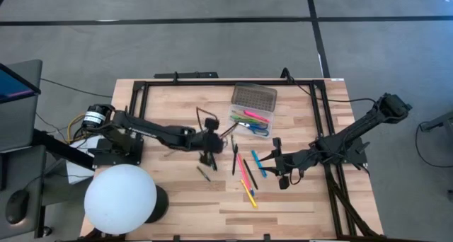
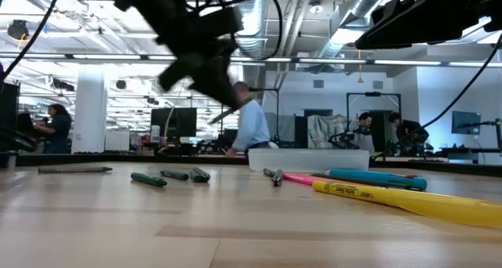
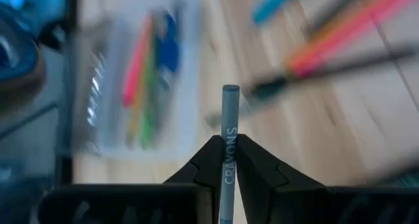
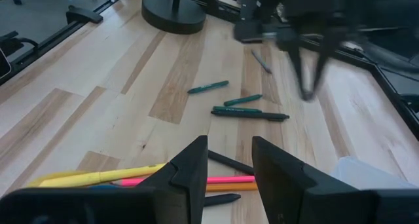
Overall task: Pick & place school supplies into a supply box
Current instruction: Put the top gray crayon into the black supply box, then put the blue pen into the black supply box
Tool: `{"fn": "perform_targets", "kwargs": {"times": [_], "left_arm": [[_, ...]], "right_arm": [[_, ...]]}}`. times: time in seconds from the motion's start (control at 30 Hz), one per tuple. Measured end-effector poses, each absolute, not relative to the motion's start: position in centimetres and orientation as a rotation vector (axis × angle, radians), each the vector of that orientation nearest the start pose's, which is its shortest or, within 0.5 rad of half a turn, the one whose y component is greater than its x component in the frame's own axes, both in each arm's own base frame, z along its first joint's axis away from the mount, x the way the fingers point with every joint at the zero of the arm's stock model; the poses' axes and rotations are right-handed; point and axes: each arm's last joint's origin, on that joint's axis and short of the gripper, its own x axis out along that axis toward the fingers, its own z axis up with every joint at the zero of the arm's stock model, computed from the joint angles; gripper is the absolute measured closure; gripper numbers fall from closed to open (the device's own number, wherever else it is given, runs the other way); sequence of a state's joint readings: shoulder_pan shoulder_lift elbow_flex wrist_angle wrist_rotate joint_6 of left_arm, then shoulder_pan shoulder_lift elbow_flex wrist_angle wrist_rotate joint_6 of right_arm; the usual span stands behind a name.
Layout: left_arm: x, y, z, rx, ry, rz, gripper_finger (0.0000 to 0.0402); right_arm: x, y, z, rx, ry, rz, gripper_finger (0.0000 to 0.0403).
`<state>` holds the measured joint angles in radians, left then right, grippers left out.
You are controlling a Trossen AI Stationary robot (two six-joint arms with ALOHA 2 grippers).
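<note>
Grey crayon point(image 3: 230, 129) clamped in left end effector point(image 3: 226, 160), near supply box point(image 1: 252, 109)

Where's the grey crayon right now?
The crayon is pinched in the left gripper, held above mid-table just short of the supply box.

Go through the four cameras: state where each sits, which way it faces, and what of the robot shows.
High: overhead, facing straight down; both arms, left gripper, right gripper, supply box.
Low: tabletop height, facing level across; arms overhead, yellow highlighter.
Left wrist: on the left arm, toward the box; fingers shut on a grey crayon.
Right wrist: on the right arm, across the table; open fingers.
Shared: high and left wrist both show the box.
</note>
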<state>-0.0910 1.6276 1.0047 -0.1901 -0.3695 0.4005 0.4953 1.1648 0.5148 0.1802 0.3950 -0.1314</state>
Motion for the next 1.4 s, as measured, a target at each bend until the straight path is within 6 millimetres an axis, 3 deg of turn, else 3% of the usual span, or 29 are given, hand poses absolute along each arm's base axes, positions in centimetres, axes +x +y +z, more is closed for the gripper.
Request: {"fn": "perform_targets", "kwargs": {"times": [0.2,0.33,0.63,0.87,1.23,1.4], "left_arm": [[35.5,1.9,21.3,0.51,0.612,0.064,0.0373],[36.8,4.4,20.6,0.459,0.51,0.074,0.0373],[40.1,8.8,16.6,0.312,0.675,0.183,0.0373],[42.3,9.9,16.0,0.288,0.779,0.278,0.0369],[42.4,9.3,16.5,0.326,0.793,0.273,0.0282],[41.8,8.6,16.7,0.344,0.859,0.243,0.0268]], "right_arm": [[20.9,10.0,20.3,-0.339,0.418,0.128,0.0291],[20.9,10.0,20.2,-0.342,0.425,0.128,0.0291],[20.8,10.0,20.1,-0.348,0.436,0.129,0.0291],[20.7,9.9,20.0,-0.347,0.451,0.128,0.0291],[20.7,9.9,19.9,-0.309,0.464,0.118,0.0291],[20.7,9.9,19.9,-0.307,0.463,0.118,0.0291]]}}
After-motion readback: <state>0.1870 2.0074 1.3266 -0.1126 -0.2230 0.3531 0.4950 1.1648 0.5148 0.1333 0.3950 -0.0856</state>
